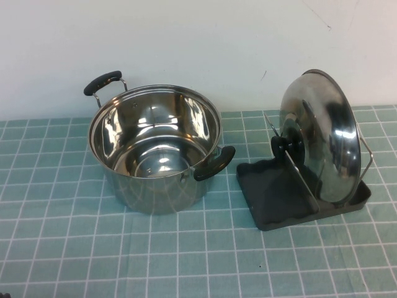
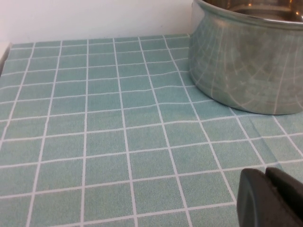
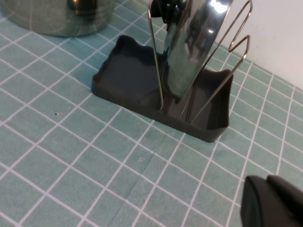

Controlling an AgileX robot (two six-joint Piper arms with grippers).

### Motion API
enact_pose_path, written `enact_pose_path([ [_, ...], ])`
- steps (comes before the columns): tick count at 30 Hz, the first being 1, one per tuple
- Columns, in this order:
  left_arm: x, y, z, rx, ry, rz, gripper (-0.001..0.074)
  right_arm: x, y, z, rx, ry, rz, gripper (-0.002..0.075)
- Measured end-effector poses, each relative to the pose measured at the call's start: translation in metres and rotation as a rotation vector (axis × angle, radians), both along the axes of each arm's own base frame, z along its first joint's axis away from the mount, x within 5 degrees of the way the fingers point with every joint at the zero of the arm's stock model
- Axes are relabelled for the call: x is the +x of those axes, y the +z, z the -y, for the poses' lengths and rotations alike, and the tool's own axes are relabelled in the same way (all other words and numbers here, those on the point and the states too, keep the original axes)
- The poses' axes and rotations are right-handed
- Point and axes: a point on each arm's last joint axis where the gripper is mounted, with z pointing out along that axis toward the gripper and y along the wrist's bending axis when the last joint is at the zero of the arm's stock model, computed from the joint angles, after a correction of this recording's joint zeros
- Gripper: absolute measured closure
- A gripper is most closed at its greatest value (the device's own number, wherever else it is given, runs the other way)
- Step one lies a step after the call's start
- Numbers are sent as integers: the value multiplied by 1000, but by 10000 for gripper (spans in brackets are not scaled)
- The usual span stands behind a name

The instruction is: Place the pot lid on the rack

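Observation:
The shiny steel pot lid (image 1: 322, 133) with its black knob (image 1: 286, 146) stands on edge between the wire loops of the dark grey rack (image 1: 273, 195) at the right of the table. The right wrist view shows the lid (image 3: 194, 42) upright in the rack (image 3: 128, 85). My right gripper (image 3: 271, 204) is shut and empty, high over the cloth, apart from the rack's near end. My left gripper (image 2: 267, 196) is shut and empty over the cloth, apart from the pot (image 2: 246, 56). Neither gripper shows in the high view.
A deep steel pot (image 1: 155, 149) with two black handles stands open left of the rack, one handle (image 1: 214, 164) close to the tray's corner. A teal checked cloth (image 1: 93, 248) covers the table. A white wall runs along the back.

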Motion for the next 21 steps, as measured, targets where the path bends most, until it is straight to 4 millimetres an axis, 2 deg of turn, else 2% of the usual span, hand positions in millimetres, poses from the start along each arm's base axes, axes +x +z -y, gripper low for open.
enact_pose_path([
  [17,0,0,0,3,-1,0,737,0,0,0,0,0,0,727],
  [21,0,0,0,4,-1,-2,737,3,-6,2,1,-28,41,727],
])
